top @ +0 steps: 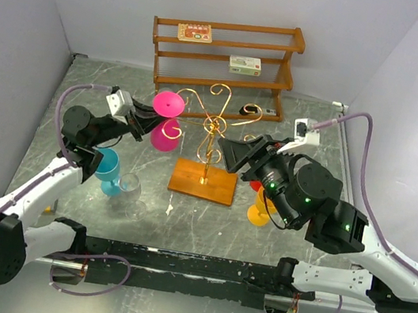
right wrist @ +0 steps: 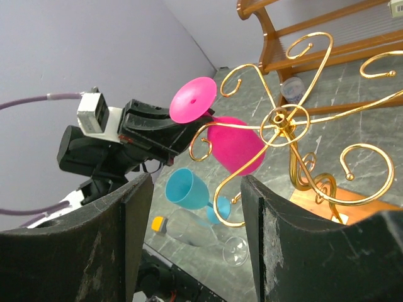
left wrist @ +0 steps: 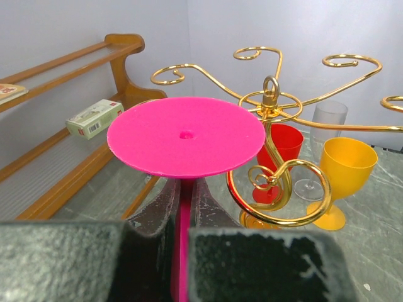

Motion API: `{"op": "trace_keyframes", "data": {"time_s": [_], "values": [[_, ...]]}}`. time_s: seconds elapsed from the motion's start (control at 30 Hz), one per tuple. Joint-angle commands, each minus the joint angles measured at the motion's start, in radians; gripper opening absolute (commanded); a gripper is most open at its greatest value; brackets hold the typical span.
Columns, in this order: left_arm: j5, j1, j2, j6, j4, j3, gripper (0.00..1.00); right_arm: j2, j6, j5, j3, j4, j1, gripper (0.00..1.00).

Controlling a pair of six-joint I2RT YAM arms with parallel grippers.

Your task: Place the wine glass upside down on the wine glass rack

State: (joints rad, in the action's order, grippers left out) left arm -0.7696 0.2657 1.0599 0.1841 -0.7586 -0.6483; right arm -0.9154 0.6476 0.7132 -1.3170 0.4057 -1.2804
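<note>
Item: pink wine glass [top: 168, 104], inverted, foot uppermost so it can hang. I have its stem pinched in my left claw [left wrist: 184, 211], held against a scroll arm of the wine glass rack [top: 202, 181]. I cannot tell whether it is seated in the curl. My right claw [right wrist: 196, 204] is spread and empty, facing the rack.

The wine glass [top: 166, 136] just left of the wine glass rack [top: 203, 181], shelf [top: 209, 58] behind both
</note>
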Motion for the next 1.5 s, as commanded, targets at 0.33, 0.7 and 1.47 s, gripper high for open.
{"op": "trace_keyframes", "data": {"time_s": [0.33, 0.7, 1.47], "values": [[-0.104, 0.004, 0.119, 0.142, -0.337, -0.032, 0.07, 0.061, 0.036, -0.079, -0.003, 0.032, -0.005, 0.58], [-0.178, 0.004, 0.216, 0.256, -0.351, -0.121, 0.07, 0.055, 0.049, -0.113, 0.002, 0.002, -0.005, 0.58], [-0.112, 0.065, 0.302, 0.199, -0.219, -0.159, 0.07, 0.02, 0.042, -0.091, -0.012, -0.007, -0.005, 0.58]]}}
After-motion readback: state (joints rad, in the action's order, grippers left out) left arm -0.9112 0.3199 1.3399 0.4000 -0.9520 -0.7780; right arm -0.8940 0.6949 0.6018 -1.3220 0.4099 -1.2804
